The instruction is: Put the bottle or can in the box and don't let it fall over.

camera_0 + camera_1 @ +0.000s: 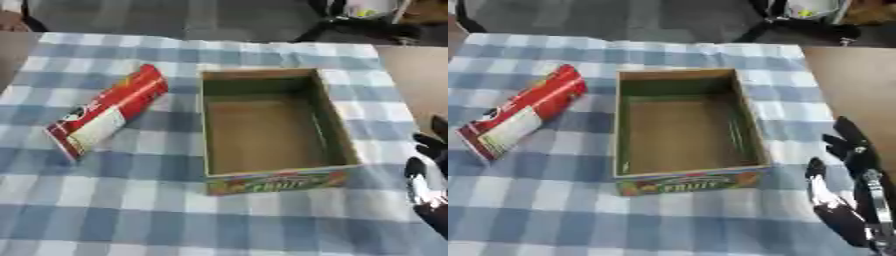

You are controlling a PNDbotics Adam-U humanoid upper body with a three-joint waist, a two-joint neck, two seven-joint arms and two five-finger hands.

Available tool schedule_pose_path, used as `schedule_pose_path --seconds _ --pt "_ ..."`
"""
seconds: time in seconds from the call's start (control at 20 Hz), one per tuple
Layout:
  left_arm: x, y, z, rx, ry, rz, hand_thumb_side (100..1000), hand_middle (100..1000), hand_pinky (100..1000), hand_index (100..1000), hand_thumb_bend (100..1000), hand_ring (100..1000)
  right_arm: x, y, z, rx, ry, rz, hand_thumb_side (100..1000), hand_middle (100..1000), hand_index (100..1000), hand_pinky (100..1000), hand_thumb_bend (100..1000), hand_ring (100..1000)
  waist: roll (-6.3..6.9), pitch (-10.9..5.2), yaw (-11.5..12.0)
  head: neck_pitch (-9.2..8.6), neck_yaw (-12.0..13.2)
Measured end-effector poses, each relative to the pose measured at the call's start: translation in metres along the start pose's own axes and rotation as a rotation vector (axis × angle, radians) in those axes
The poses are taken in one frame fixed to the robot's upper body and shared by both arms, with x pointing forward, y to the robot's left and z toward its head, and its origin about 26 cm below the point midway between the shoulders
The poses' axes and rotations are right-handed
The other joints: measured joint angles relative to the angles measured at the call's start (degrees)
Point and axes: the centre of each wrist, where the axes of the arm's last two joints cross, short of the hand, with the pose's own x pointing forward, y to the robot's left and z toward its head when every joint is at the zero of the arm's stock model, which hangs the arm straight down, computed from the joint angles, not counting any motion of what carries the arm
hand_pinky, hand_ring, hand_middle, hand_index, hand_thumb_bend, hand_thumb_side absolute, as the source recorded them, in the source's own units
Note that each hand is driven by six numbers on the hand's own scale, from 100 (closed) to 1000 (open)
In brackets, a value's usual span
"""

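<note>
Both head views look steeply down and forward over the checked bench (262,230) from close above, sharing the box (684,125), the right eye set slightly rightward.

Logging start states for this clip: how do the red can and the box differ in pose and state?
The can lies on its side, slanting across the cloth; the box sits flat with its open top up. The can is a red cylinder, closed; the box is rectangular, cardboard and empty. Both rest apart on the checked cloth, untouched; the right hand waits open at the lower right.
</note>
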Motion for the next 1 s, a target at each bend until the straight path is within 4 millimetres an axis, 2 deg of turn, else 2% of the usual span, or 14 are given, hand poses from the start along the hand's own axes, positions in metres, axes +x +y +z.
schedule_pose_path --seconds 0.65,1.0 --pt "-0.039 0.005 -0.011 -0.019 0.038 0.251 803 805 580 716 209 588 -0.001 0.000 0.002 0.000 -0.002 -0.001 470 1000 947 867 100 879 -0.01 0.00 -0.3 -0.14 -0.1" --pt "-0.054 0.016 -0.019 -0.008 0.027 0.315 714 786 611 708 148 603 -0.001 0.000 0.002 0.001 -0.001 -0.001 470 1000 947 867 100 878 -0.01 0.00 -0.3 -0.02 0.1"
